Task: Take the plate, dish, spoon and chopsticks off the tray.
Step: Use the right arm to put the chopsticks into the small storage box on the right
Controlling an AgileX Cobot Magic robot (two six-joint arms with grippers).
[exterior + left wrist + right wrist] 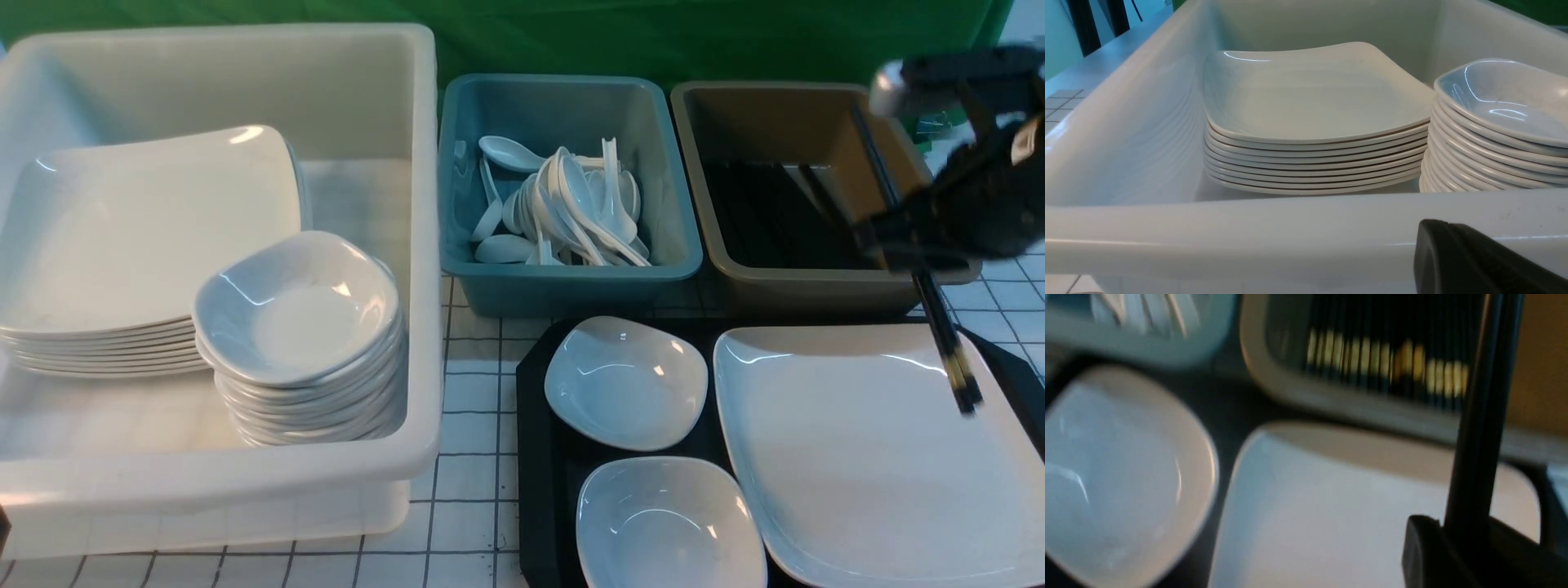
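Grips the chopsticks (947, 343) in the right end effector (914, 245), fingers narrowed onto the pair partway along. Holds them tilted, upper ends over the brown bin (800, 286) and lower tips over the far right part of the plate (857, 474). Cannot tell through the blur whether those tips touch the plate. Shows the same grip in the right wrist view: black sticks rising from between the dark fingers, across the plate and towards the brown bin, itself full of more black sticks with yellow bands.

Flat on the right half of the tray (539, 490): the plate. On the tray's left half: the far dish (624, 382), just beside the plate's far left corner, and the near dish (669, 523), close against the plate's left edge. Under the tray: the gridded worktop (473, 490).

Behind the tray, left of the brown bin: a teal bin (571, 286) heaped with white spoons (563, 204). Further left: a large white tub (204, 474) holding a stack of plates (122, 245) and, beside it, a stack of dishes (302, 327).

Of the left end effector (1474, 261), only one dark finger in the left wrist view, low in front of the tub's near wall. Closed, jaws together. Out of the front view.
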